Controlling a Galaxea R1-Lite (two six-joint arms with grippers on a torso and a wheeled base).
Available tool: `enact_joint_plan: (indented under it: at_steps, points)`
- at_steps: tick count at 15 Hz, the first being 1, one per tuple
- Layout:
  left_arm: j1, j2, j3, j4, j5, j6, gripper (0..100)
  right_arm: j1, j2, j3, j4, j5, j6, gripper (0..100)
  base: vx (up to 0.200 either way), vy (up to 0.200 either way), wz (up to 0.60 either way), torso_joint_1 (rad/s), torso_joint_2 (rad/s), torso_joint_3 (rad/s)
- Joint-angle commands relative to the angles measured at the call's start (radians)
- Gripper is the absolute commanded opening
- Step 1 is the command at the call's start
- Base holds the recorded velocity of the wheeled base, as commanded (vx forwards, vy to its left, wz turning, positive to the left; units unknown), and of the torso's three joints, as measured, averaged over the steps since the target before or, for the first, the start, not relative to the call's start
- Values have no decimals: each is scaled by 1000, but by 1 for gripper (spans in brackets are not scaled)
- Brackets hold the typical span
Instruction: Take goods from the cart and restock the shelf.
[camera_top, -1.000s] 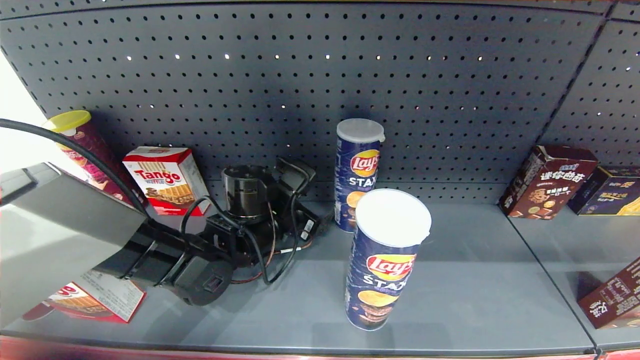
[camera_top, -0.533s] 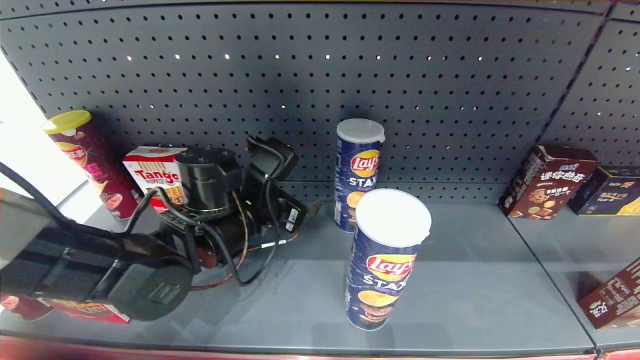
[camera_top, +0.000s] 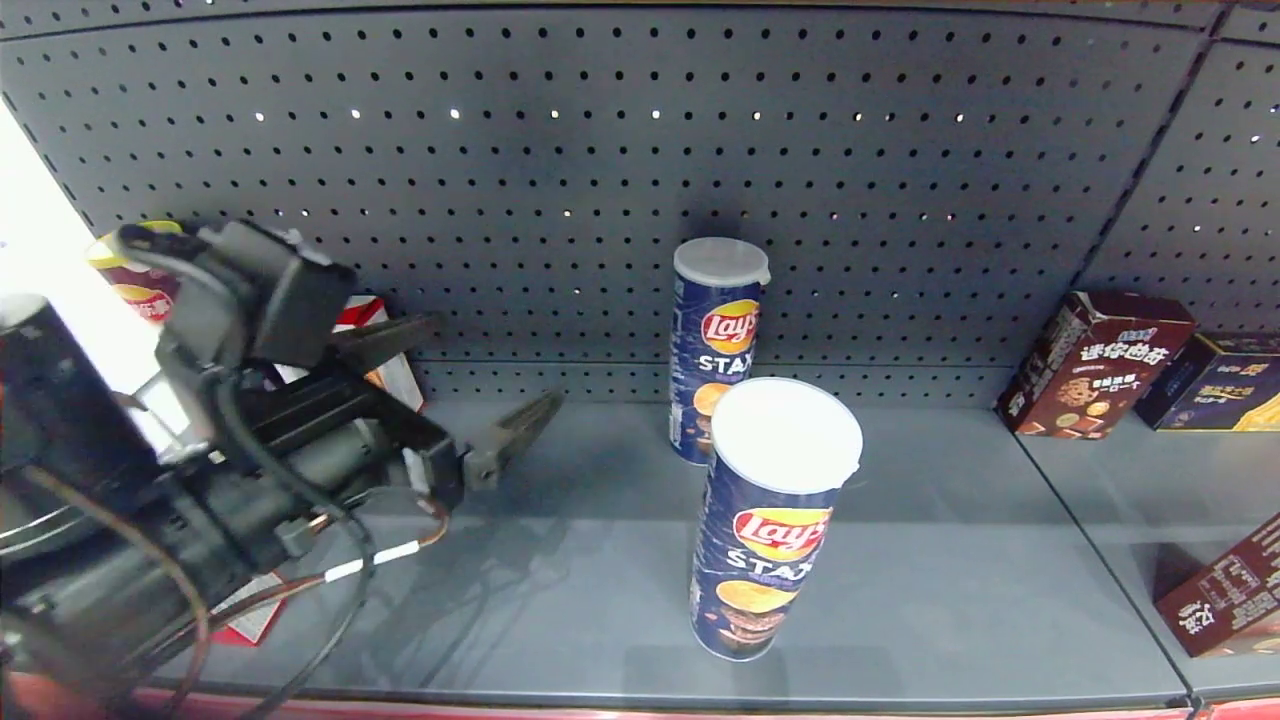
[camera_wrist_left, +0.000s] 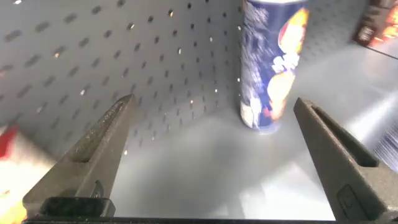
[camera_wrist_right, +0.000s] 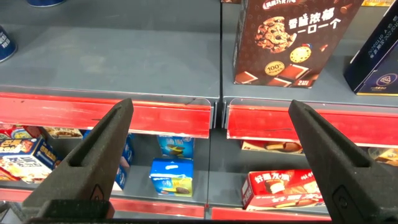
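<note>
Both tall blue crisp cans with pale lids already stand upright on the grey metal shelf (camera_top: 950, 600). The front can (camera_top: 770, 520) is at lower centre of the head frame, near the shelf's front edge. The rear can (camera_top: 715, 350) is just behind it, close to the dark perforated back panel (camera_top: 600, 150); the left wrist frame shows what is probably this one (camera_wrist_left: 273, 62) at upper centre.

The left claw (camera_top: 495, 360) is spread wide and holds nothing, as the wrist frame confirms (camera_wrist_left: 214, 102). So the step in hand is probably getting this arm out of the bay for the next item from the cart.

To do that well, draw it straight back toward the lower left. Keep the claw off the shelf and well apart from the cans, which are tall and would tip easily. Do not sweep into the red and white wafer box (camera_top: 390, 380) or the maroon can with a yellow lid (camera_top: 135, 295) just behind the wrist. The loose cables could snag on either.

The left arm enters from the lower left, with the claw pointing toward frame centre above the shelf. One finger is higher near the panel, the other lower. The right claw (camera_wrist_right: 211, 104) is also wide and empty, facing the red-edged lower shelves (camera_wrist_right: 161, 118) below a brown biscuit box (camera_wrist_right: 286, 37).
</note>
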Motion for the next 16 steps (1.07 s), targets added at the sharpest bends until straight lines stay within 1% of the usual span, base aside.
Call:
enact_joint_plan:
  at_steps: [1, 2, 3, 4, 5, 6, 7, 8, 9, 12, 13, 14, 15, 16]
  points:
    - [-38, -293, 208, 7, 1, -5, 100, 0, 1, 0, 0, 0, -2, 100, 0, 0, 0, 0, 0, 0]
    - [-48, -330, 233, 10, 3, -5, 100, 0, 1, 0, 0, 0, 0, 100, 0, 0, 0, 0, 0, 0]
    - [-67, -432, 305, 35, 4, -3, 100, 0, 1, 0, 0, 0, -2, 100, 0, 0, 0, 0, 0, 0]
    - [-67, -476, 324, 64, 3, -3, 100, 0, 1, 0, 0, 0, -2, 100, 0, 0, 0, 0, 0, 0]
    - [-36, -620, 370, 190, 0, -3, 100, 0, 1, 0, 0, 0, 0, 100, 0, 0, 0, 0, 0, 0]
    - [-13, -683, 388, 239, -4, -3, 100, 0, 1, 0, 0, 0, 0, 100, 0, 0, 0, 0, 0, 0]
    - [5, -832, 446, 331, -4, 0, 100, 0, 1, 0, 0, 0, 0, 100, 0, 0, 0, 0, 0, 0]
    - [30, -889, 489, 345, -4, 1, 100, 0, 1, 0, 0, 0, 0, 100, 0, 0, 0, 0, 0, 0]
    - [79, -932, 538, 349, -11, 4, 100, 0, 1, 0, 0, 0, -2, 100, 0, 0, 0, 0, 0, 0]
    - [215, -1005, 538, 444, -82, 4, 100, 0, 1, 0, 0, 0, 0, 100, 0, 0, 0, 0, 0, 0]
    - [320, -1057, 538, 547, -105, 4, 100, 0, 1, 0, 0, 0, -2, 100, 0, 0, 0, 0, 0, 0]
    - [384, -1099, 538, 627, -108, 7, 100, 0, 1, 0, 0, 0, -2, 100, 0, 0, 0, 0, 0, 0]
    - [429, -1142, 538, 708, -108, 9, 100, 0, 1, 0, 0, 0, -2, 100, 0, 0, 0, 0, 0, 0]
    - [472, -1182, 538, 785, -108, 20, 100, 0, 1, 0, 0, 0, -2, 100, 0, 0, 0, 0, 0, 0]
